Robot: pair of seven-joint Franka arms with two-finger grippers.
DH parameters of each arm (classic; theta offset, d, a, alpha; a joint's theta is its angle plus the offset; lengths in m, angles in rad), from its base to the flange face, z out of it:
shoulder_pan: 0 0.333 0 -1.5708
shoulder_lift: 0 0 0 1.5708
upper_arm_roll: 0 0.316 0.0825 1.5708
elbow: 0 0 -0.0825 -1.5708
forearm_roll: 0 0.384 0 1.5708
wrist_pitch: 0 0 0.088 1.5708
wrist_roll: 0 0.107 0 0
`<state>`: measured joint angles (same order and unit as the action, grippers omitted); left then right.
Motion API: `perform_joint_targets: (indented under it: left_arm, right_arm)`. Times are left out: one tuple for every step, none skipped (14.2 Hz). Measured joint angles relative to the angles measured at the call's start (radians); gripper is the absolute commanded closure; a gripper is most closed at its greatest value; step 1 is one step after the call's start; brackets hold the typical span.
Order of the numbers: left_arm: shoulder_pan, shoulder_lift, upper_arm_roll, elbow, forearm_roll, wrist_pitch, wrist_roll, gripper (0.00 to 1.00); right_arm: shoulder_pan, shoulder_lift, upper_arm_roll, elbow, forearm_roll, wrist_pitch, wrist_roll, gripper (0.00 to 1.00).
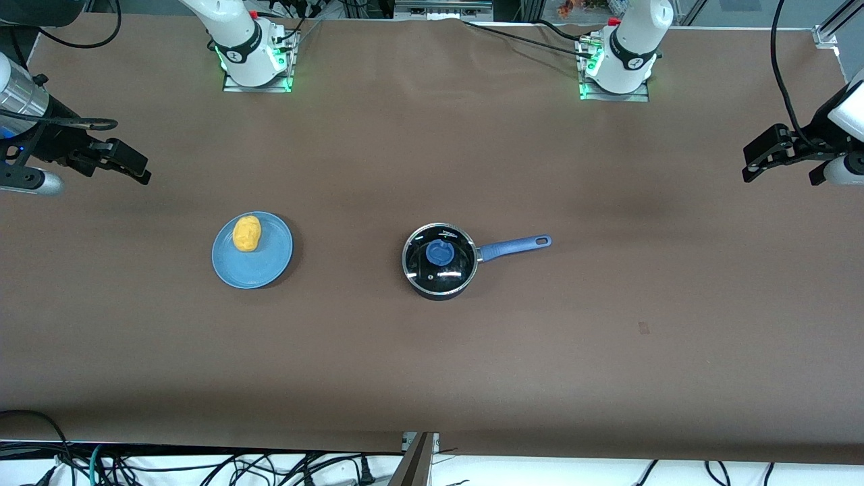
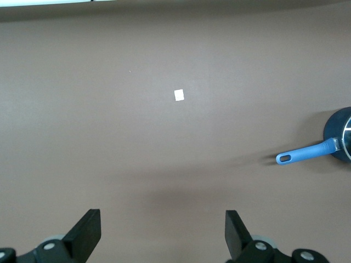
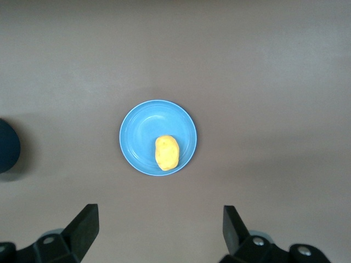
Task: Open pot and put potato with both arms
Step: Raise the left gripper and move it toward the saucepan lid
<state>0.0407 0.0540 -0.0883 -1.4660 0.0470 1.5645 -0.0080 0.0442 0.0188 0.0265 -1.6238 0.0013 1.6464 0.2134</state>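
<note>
The black pot (image 1: 440,260) stands mid-table with its glass lid (image 1: 455,266) and blue knob (image 1: 439,252) on. Its blue handle (image 1: 516,246) points toward the left arm's end. The yellow potato (image 1: 246,233) lies on a blue plate (image 1: 260,270) toward the right arm's end. My right gripper (image 1: 138,169) is open and empty, up over bare table at its own end; its wrist view shows its gripper (image 3: 160,233), the potato (image 3: 166,153) and the plate (image 3: 142,131). My left gripper (image 1: 750,165) is open and empty over its own end; its wrist view shows its gripper (image 2: 163,235) and the pot's handle (image 2: 304,154).
The brown table (image 1: 432,364) carries a small pale square mark (image 1: 643,328), nearer the front camera than the pot's handle; it also shows in the left wrist view (image 2: 179,95). The arm bases (image 1: 253,61) stand along the farthest edge. Cables hang below the near edge.
</note>
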Motion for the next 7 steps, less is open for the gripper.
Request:
perform_joint_targets:
  left_arm:
    - [0.0,0.001,0.0,0.0,0.0,0.0,0.0,0.0]
    - [0.0,0.001,-0.001,0.001,0.0,0.0,0.0,0.0]
    - [0.0,0.001,-0.002,0.001,0.0,0.0,0.0,0.0]
    - [-0.001,0.003,-0.003,0.002,0.0,0.0,0.0,0.0]
    - [-0.005,0.01,-0.005,0.002,0.0,0.0,0.0,0.0]
    - [-0.02,0.022,-0.007,0.002,0.0,0.0,-0.009,0.0]
    - [-0.043,0.038,-0.007,0.003,0.0,0.001,-0.041,0.0]
  right_arm:
    - [0.0,0.0,0.0,0.0,0.0,0.0,0.0,0.0]
    - [0.0,0.0,0.0,0.0,0.0,0.0,0.0,0.0]
    - [0.0,0.0,0.0,0.0,0.0,0.0,0.0,0.0]
    - [0.0,0.0,0.0,0.0,0.0,0.0,0.0,0.0]
    - [0.0,0.0,0.0,0.0,0.0,0.0,0.0,0.0]
    - [0.0,0.0,0.0,0.0,0.0,0.001,0.0,0.0]
    - [0.0,0.0,0.0,0.0,0.0,0.004,0.0,0.0]
